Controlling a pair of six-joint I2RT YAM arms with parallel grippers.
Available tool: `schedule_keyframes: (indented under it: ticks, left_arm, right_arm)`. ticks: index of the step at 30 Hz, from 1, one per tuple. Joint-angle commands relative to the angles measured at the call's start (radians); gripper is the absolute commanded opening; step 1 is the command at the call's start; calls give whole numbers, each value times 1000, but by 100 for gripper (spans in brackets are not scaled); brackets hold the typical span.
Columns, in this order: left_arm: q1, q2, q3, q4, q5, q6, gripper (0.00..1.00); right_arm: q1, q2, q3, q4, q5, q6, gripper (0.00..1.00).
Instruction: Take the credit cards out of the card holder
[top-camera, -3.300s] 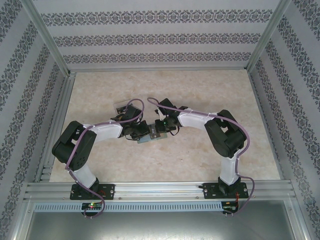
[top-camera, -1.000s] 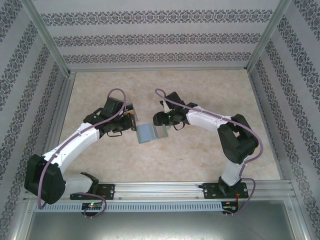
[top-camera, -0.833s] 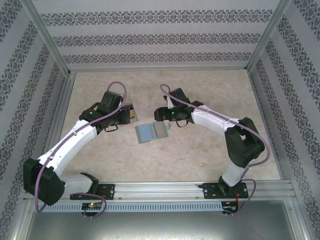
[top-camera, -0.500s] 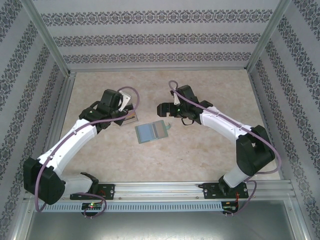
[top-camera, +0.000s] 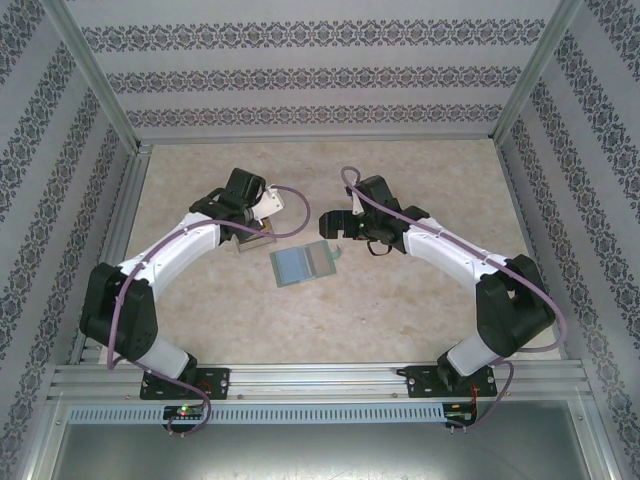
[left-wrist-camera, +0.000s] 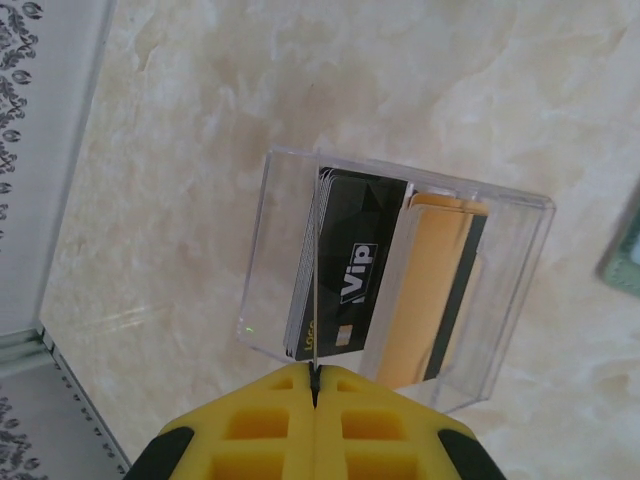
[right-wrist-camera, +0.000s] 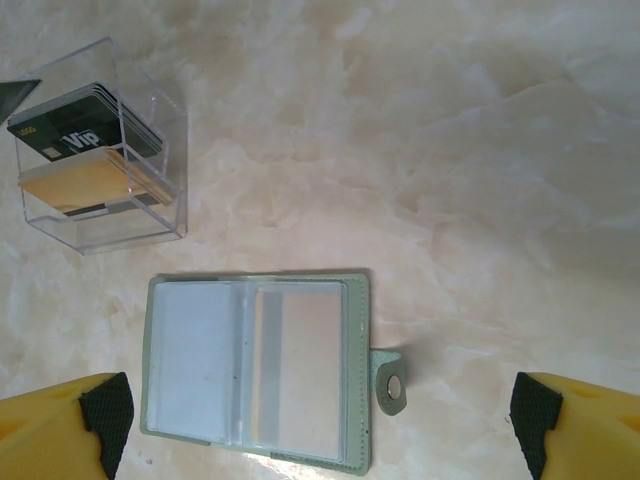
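— Where do we find the holder (right-wrist-camera: 255, 365)?

— We see it lying open and flat on the table (top-camera: 420, 300), between the two arms, its tab (right-wrist-camera: 390, 385) sticking out at one side. The right gripper (right-wrist-camera: 319, 422) hangs above it with its fingers (right-wrist-camera: 60, 430) spread wide, touching nothing.

— And the cards (right-wrist-camera: 75, 130)?

— We count a black card (left-wrist-camera: 350, 270) marked "Vip" and a tan card (left-wrist-camera: 425, 290), both standing in the clear tray (left-wrist-camera: 265, 250) near the holder. More dark edges are stacked against the black one.

— What of the left gripper (left-wrist-camera: 315, 378)?

— It hovers over the tray, its two yellow fingers pressed together. A thin pale line runs from their seam across the tray; we cannot tell what it is.

— Is anything in the holder's pockets?

— One pocket looks pale blue. The other shows a beige and grey face, and we cannot tell whether that is a card.
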Motion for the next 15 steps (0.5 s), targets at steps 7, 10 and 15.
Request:
schedule_keyframes:
  ticks: [7,10,15]
  left_arm:
    - [28,42,33,-3,0,127,0]
    - [28,43,26,-4,11,129,0]
    - [28,62,19,-5,10,131,0]
  right_arm:
    - [-14,11,6,3,2,11,98]
    - [-15,22,10,4,-2,10,98]
    - [-15,37,20,5,-12,10,98]
